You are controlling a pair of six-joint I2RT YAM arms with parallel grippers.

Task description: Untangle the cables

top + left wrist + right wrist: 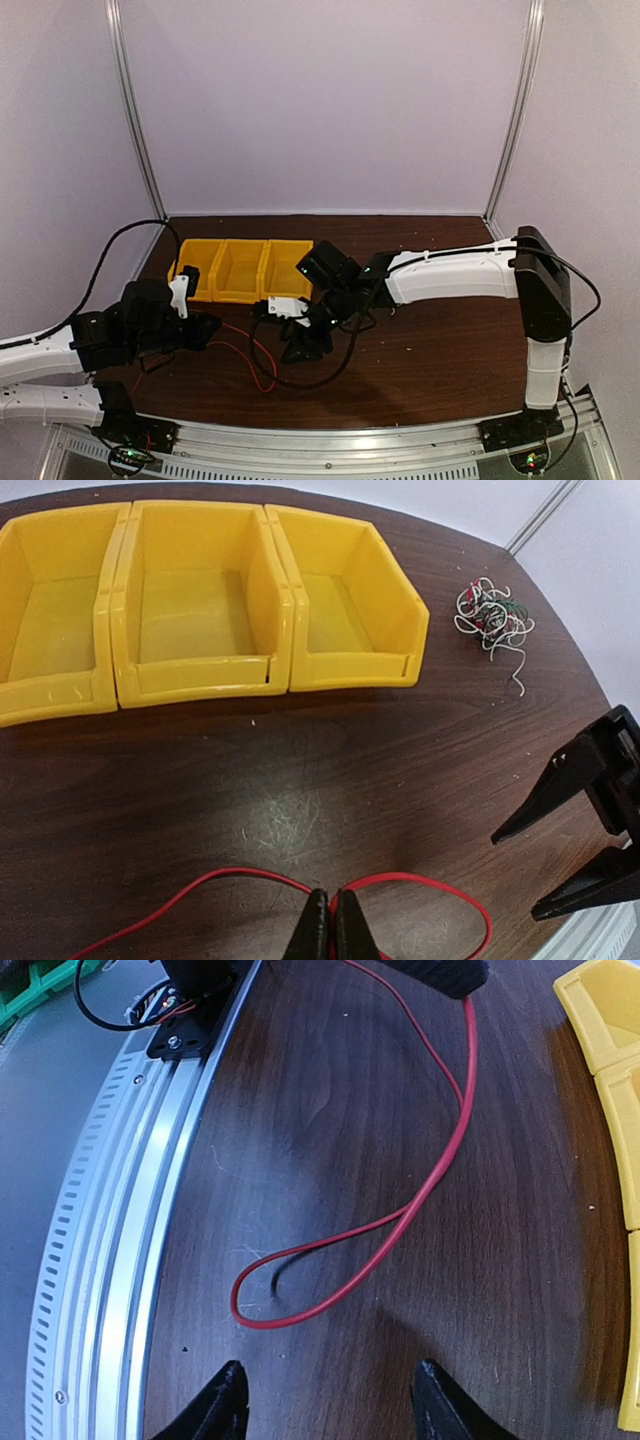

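Top external view on my end, dark wood table (430,360), plain white walls (320,100), my left gripper (332,905) pinching the red cable (230,871), right gripper (332,1380) partly open

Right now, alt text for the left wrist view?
The left gripper pinches a red cable on a dark table. Beyond: three empty yellow bins, a tangled wire bundle to their right, and the open right gripper at right.
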